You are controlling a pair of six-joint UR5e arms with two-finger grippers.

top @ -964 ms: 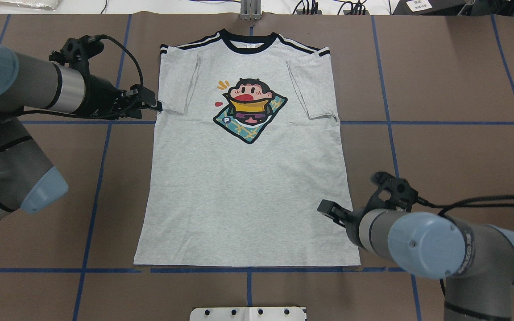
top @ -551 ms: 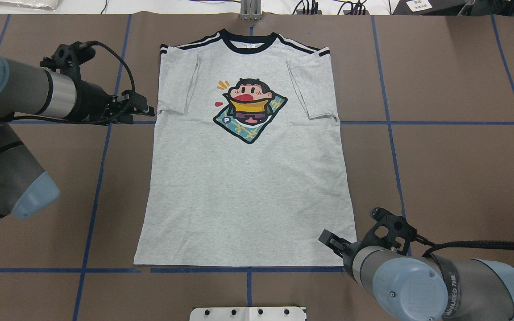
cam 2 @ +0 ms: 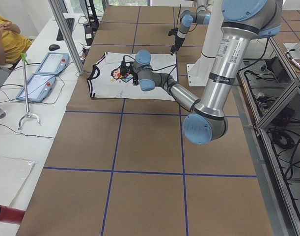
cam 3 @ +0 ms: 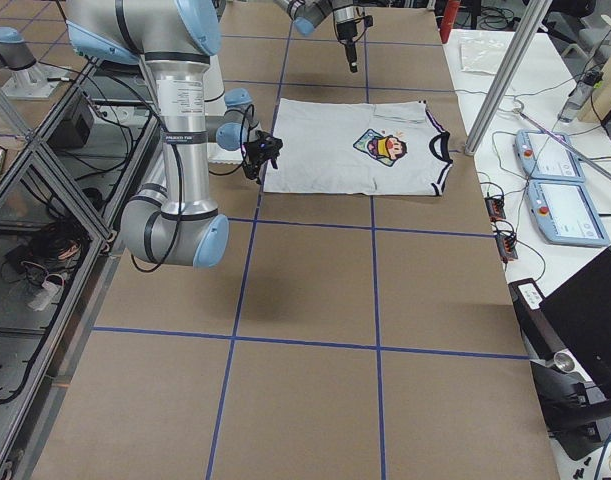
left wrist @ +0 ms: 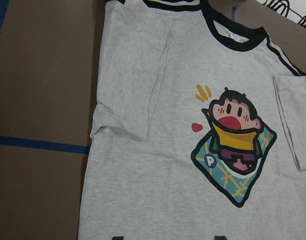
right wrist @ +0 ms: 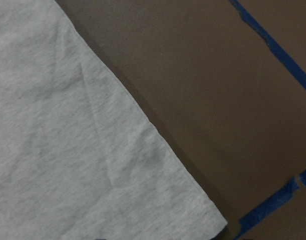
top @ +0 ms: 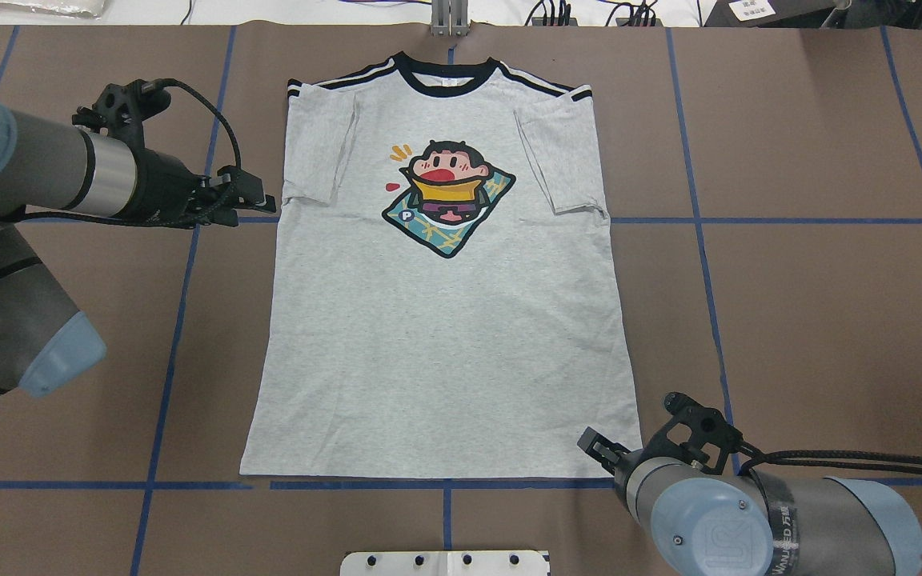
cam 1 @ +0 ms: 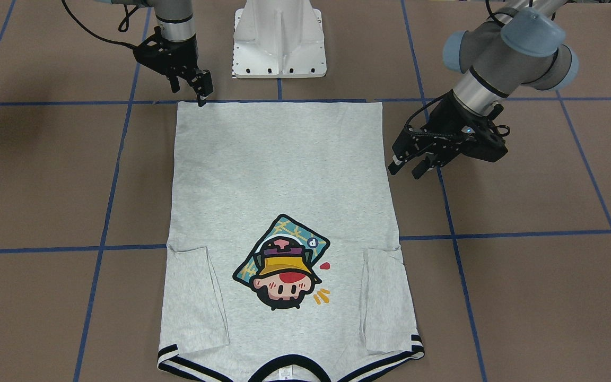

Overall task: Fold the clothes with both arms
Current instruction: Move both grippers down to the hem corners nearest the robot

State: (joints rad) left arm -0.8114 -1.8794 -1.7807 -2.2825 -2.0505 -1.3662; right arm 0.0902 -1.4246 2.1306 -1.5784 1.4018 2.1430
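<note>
The light grey T-shirt lies flat and face up on the brown table, collar at the far side, both short sleeves folded inward onto the body. It also shows in the front view and the left wrist view. My left gripper is open and empty, hovering just left of the shirt's left sleeve; it also shows in the front view. My right gripper is open and empty at the shirt's near right hem corner; the front view shows it just above that corner.
The white pedestal base stands at the robot's edge of the table, close to the hem. Blue tape lines cross the brown surface. Two control tablets and a seated person are beyond the far edge.
My right gripper has moved back toward the robot along the shirt's right edge to the hem corner. My left gripper has drawn slightly left, away from the sleeve.
</note>
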